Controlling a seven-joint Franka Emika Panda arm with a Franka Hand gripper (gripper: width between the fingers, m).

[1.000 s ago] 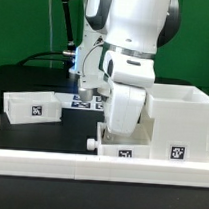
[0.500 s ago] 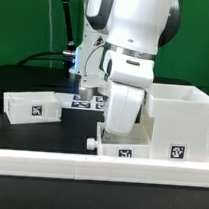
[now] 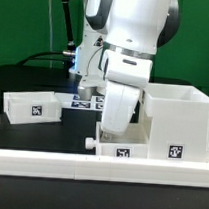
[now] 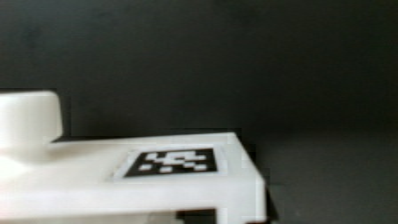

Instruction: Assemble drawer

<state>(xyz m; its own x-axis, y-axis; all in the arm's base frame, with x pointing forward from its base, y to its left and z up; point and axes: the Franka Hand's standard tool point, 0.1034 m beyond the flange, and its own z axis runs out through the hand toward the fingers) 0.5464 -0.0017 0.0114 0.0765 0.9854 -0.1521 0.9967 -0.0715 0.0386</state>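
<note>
In the exterior view the arm (image 3: 124,84) leans down over the middle tray (image 3: 115,150). This tray sits on the tabletop (image 3: 51,134) just beside the housing (image 3: 182,117), on the exterior view's left of it, with its knob (image 3: 91,143) pointing away from the housing. Compared with half a second ago, the hand has held still, and about as much of the housing's near wall shows. The middle tray and the housing have shifted slightly left; the left tray (image 3: 32,106) appears not to have moved. The left tray stands well apart, the marker board (image 3: 85,102) lies behind, and the rail (image 3: 49,167) runs along the front. The hand shows here, with a finger just inside the middle tray's left wall.

The wrist view looks closely at the middle tray (image 4: 89,185). Its tag (image 4: 175,163) is in focus, its knob (image 4: 27,120) is at the edge of the picture, and bare tabletop (image 4: 267,60) lies beyond. No fingers enter this picture, so I cannot tell whether the hand is open, closed or holding anything.

I read this as the arm holding still at the tray rather than carrying it. Neither tray is inside the housing, so most of the assembly remains to be done.
</note>
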